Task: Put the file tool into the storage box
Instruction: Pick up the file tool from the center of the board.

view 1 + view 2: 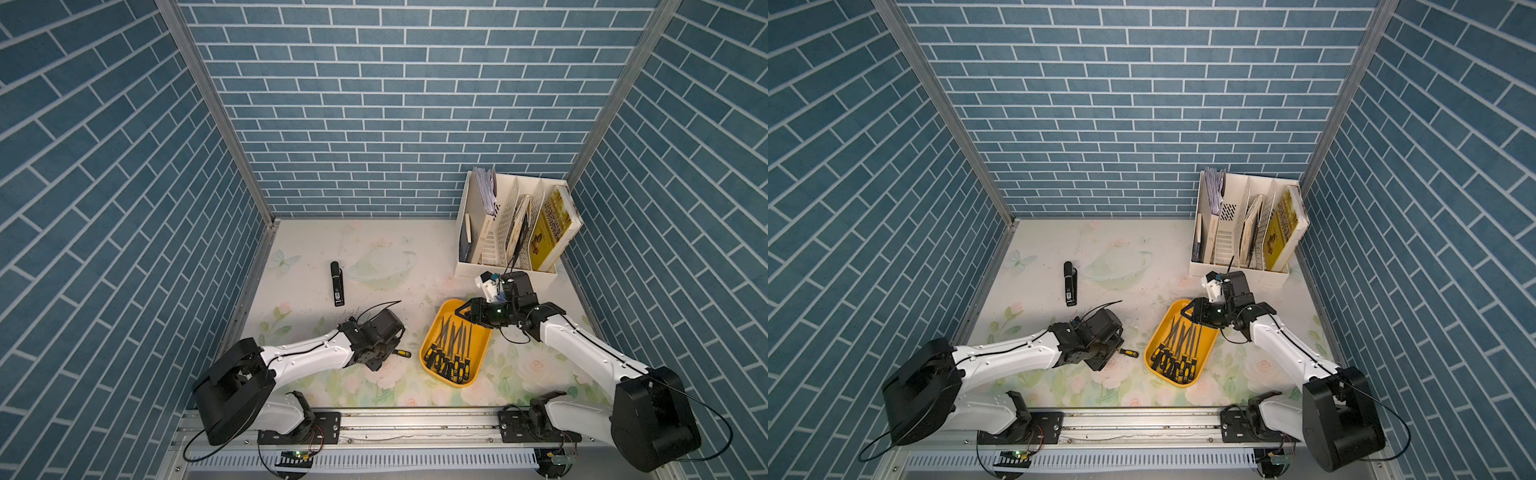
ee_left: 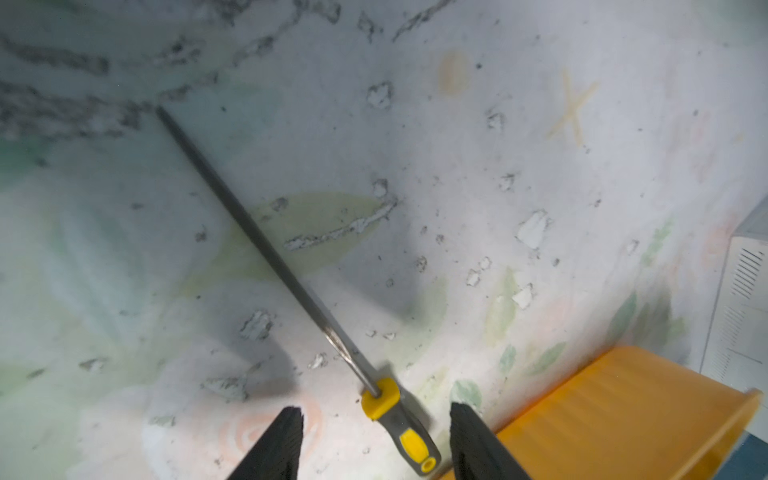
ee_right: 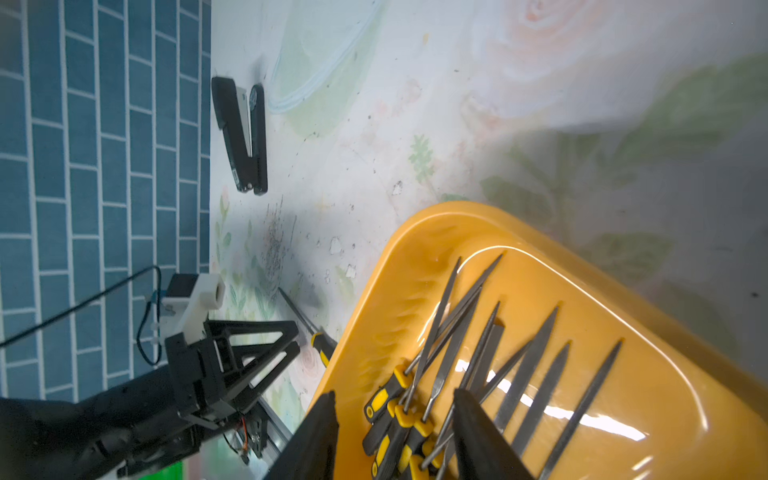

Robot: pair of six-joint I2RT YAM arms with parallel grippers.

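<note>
Looking at status: nearly done, one stray left as far as we can see.

- Storage box (image 1: 435, 328) already holds a batch of files (image 3: 528, 374), handles bunched at the near end and tips fanned toward the far end.
- The last file tool (image 2: 291, 282) is not in yet. It lies flat on the table (image 1: 374, 249), just beside the box's left wall. In both top views only its yellow-black handle end pokes out from under the arm.
- Left gripper (image 2: 376, 410) is low over that handle, jaws apart, one finger (image 2: 286, 432) on each side. We see no contact yet, so nothing is held.
- Right gripper (image 3: 395, 395) hangs over the far end of the box, jaws apart and empty. We can't tell if it touches the rim.

Left to do, in our judgement: clamp the handle, lift, carry the short hop right, and drop it in alongside the others.

Risk: the grip sits at the handle, so the long shaft may droop or swing and catch the box wall.
</note>
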